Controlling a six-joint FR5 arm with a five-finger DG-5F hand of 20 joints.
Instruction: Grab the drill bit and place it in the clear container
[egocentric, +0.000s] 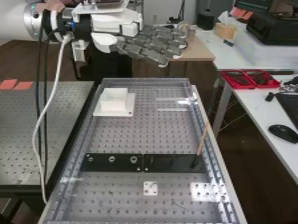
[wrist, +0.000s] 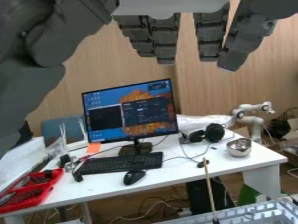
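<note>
In the high view, the hand is above and beyond the bench's far end, its fingers straight and nothing in them. The wrist view has the same hand with its fingers extended. A black plate with round holes lies across the bench. Thin small pieces stand on its right half; I cannot tell which is the drill bit. Pale edges that look like a clear container are on the far right part of the bench, well below the hand.
A white block on a square base sits at the bench's far left. A wooden stick leans up from the black plate's right end. Red trays and a mouse lie on the side desk. A small white plate is nearer.
</note>
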